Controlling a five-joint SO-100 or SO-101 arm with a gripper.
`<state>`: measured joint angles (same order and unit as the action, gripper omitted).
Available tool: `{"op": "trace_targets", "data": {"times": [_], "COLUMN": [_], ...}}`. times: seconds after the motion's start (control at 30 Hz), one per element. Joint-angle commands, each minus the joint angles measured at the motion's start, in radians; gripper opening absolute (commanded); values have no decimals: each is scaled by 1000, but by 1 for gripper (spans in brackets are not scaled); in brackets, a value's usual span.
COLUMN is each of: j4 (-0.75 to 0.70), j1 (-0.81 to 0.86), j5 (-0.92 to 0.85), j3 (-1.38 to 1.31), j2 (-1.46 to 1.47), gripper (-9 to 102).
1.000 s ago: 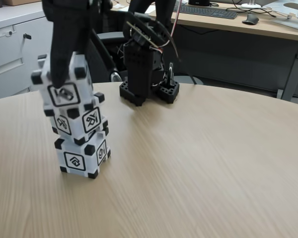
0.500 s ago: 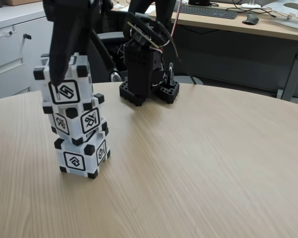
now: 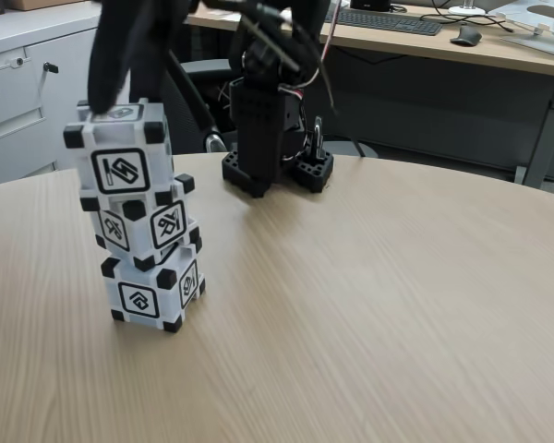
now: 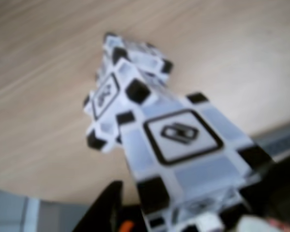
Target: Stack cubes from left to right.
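Observation:
Three white cubes with black corners stand in one stack at the left of the round table in the fixed view: the bottom cube, the middle cube turned a little on it, and the top cube sitting level. My black gripper hangs just above the top cube, open, with its fingertips at the cube's upper edge. In the wrist view the top cube lies close below me, between the dark fingers of the gripper, and the lower cubes show beyond it.
The arm's black base and a black holder block stand at the table's far edge. The wooden table stretches bare to the right and front of the stack. Behind are a chair, a desk with a keyboard, and a cabinet.
The top cube went from tilted in my grip to level on the stack. My gripper has let go and risen to the cube's top edge.

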<state>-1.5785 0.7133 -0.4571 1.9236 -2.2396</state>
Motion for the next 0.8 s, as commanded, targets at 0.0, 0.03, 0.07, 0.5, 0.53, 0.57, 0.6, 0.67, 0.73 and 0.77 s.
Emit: {"op": "trace_targets", "data": {"times": [0.0,0.03,0.07,0.5,0.53,0.57,0.6,0.67,0.73,0.77], "j4": [5,5,5,5,5,5,5,5,5,5], "j1": [-8,-8,-8,-175,-179,-181,-181,-181,-176,-175], "j5": [11,12,17,160,164,164,161,152,150,149], "j3": [-14,-9,-9,-6,-6,-6,-6,-6,-6,-6], "j2": [-91,-117,-141,-275,-275,-275,-275,-275,-275,-275], "gripper": [38,34,28,0,0,0,0,0,0,0]}}
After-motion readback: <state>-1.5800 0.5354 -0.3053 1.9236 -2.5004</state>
